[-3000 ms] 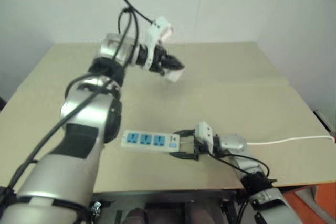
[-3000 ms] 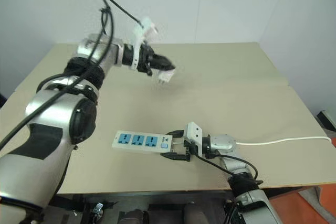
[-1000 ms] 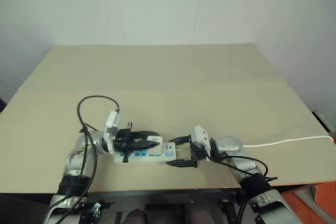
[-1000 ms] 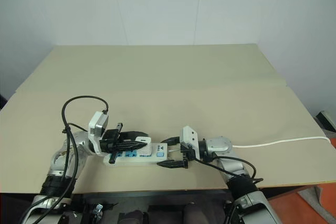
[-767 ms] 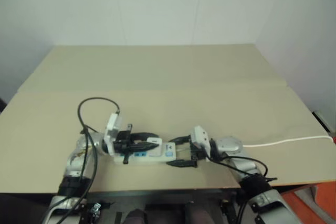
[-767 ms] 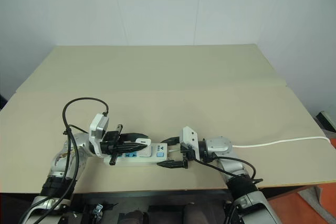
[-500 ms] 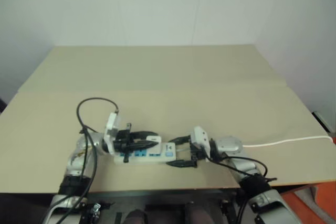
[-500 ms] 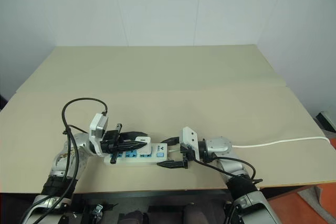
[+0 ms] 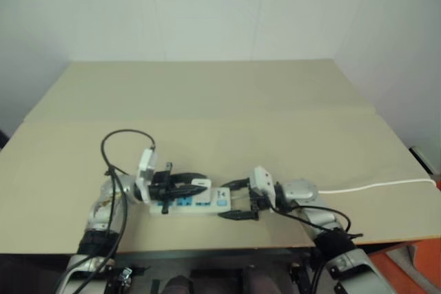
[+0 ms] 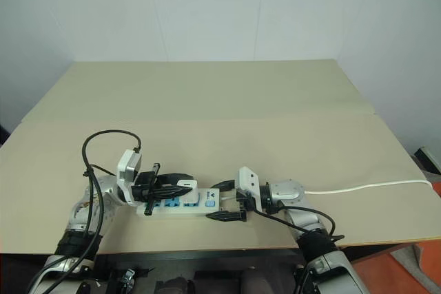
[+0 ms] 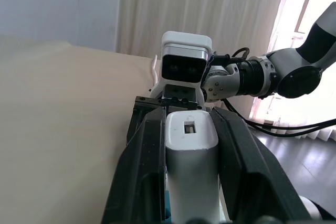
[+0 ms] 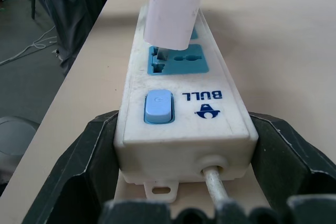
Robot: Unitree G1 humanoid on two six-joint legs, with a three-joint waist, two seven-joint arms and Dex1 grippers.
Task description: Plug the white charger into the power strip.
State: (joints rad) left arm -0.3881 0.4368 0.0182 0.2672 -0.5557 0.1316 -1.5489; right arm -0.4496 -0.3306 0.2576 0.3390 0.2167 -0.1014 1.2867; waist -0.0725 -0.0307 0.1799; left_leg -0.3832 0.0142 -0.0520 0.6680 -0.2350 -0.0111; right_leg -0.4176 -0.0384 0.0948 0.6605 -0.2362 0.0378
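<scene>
A plain white wall backs a broad beige tabletop (image 10: 275, 101) that runs from the far edge down to the near rim, with a faint seam crossing it from nine to three o'clock.

Toward the six o'clock edge of the table lies the power strip (image 10: 180, 204), a long narrow white plastic bar with blue socket faces, lying roughly along the nine-to-three line. Its switch end, with a pale blue rocker switch (image 12: 157, 105) and blue lettering, points toward three o'clock. A thin white cord (image 10: 372, 186) leaves that end and trails off past the table's three o'clock edge.

The right gripper (image 10: 224, 202), two black fingers on a silver wrist, reaches in from three o'clock. Its jaws are spread wide on either side of the strip's switch end, one finger along each long side of the bar, as the right wrist view shows (image 12: 184, 203).

The left gripper (image 10: 185, 186) comes in from nine o'clock, a black cable (image 10: 103, 146) looping above its wrist. Its fingers are pressed onto the white charger (image 11: 190, 166), a small boxy white plastic adapter, pinching it between them. The charger stands over the blue socket face (image 12: 178, 59) nearest the switch, its lower end at the socket holes; whether it is fully seated I cannot tell.
</scene>
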